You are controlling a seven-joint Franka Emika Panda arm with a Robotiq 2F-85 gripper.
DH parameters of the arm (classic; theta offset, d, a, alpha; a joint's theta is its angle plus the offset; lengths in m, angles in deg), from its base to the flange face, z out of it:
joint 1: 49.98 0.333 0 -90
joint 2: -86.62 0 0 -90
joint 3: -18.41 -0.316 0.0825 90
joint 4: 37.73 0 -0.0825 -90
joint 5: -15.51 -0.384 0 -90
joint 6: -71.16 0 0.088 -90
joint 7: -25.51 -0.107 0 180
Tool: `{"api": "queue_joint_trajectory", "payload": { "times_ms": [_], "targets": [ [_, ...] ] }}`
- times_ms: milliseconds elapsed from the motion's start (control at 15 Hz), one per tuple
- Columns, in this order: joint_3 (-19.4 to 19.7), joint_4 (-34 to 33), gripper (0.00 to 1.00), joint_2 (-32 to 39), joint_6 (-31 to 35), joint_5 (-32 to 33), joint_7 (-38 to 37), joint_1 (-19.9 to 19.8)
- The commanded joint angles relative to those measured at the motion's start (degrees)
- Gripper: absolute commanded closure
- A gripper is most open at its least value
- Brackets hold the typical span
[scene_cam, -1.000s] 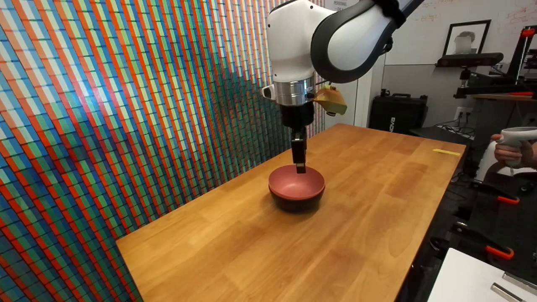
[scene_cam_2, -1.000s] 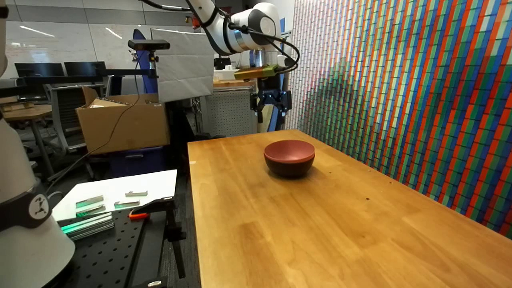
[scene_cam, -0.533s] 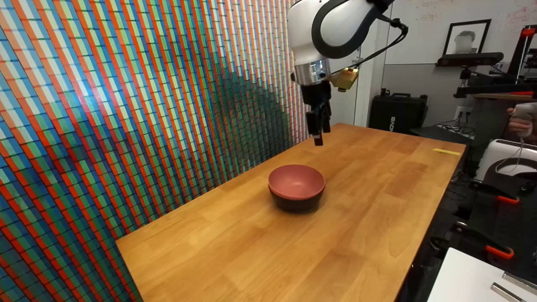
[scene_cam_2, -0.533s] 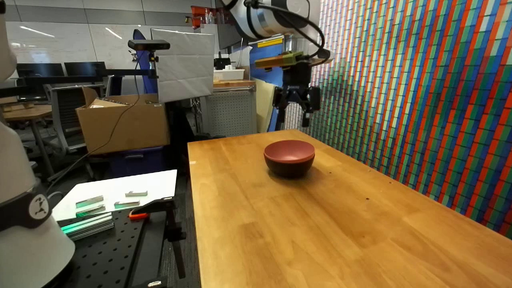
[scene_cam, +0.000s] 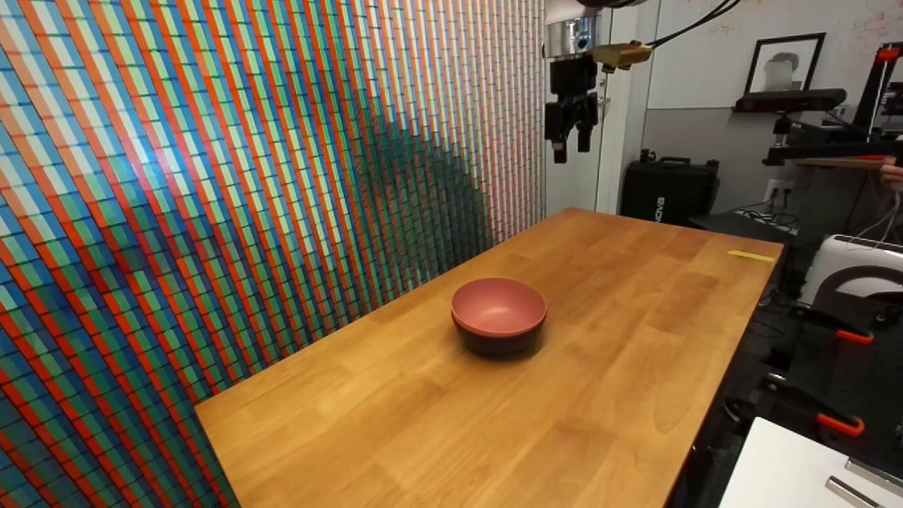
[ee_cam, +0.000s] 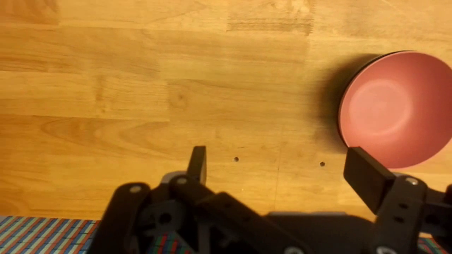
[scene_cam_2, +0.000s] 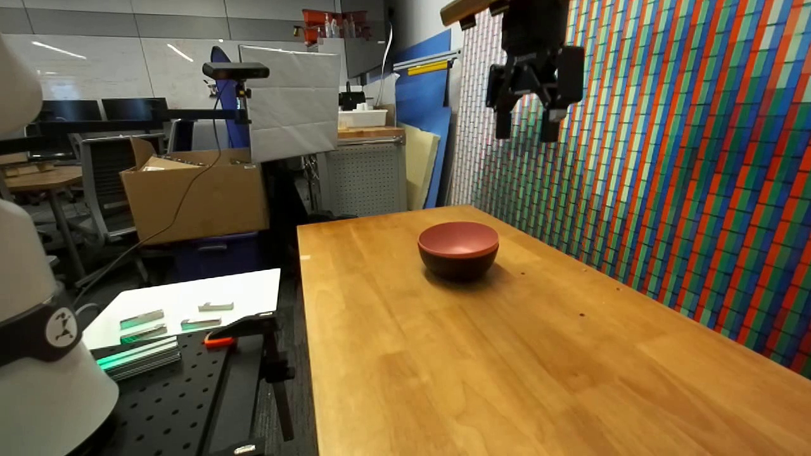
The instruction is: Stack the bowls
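Observation:
The salmon-red bowl (scene_cam: 499, 307) sits nested inside the black bowl (scene_cam: 497, 344), upright on the wooden table. Both exterior views show this stack, with the red bowl (scene_cam_2: 459, 239) on top and the black bowl (scene_cam_2: 457, 267) below. My gripper (scene_cam: 572, 148) is open and empty, high above the table and apart from the bowls; it also shows in an exterior view (scene_cam_2: 526, 131). In the wrist view the gripper (ee_cam: 276, 153) has its fingers wide apart, and the red bowl (ee_cam: 392, 109) lies at the right, cut by the frame edge. Only a thin dark rim of the black bowl shows there.
The wooden table (scene_cam: 423, 423) runs along a multicoloured tiled wall (scene_cam_2: 684, 158). A dark cart (scene_cam_2: 171, 399) with a white board (scene_cam_2: 247, 294), metal bars and clamps stands beside the table. A cardboard box (scene_cam_2: 196, 196) stands behind it.
My open gripper has risen well above the bowls and moved to the right in both exterior views. The stacked bowls have stayed in place.

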Motion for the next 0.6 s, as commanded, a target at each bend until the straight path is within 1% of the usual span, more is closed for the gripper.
{"api": "queue_joint_trajectory", "payload": {
  "times_ms": [0,333,400,533],
  "targets": [
    [1.09,0.81,0.00,-5.58,-2.79,-2.35,-0.07,-1.40],
    [1.96,0.38,0.00,-9.00,-6.17,-3.54,0.56,-2.48],
    [1.65,-0.08,0.00,-7.07,-4.51,-1.60,0.00,-2.07],
    [1.73,-0.03,0.00,-7.88,-5.22,-1.94,-0.01,-2.23]
  ]
}}
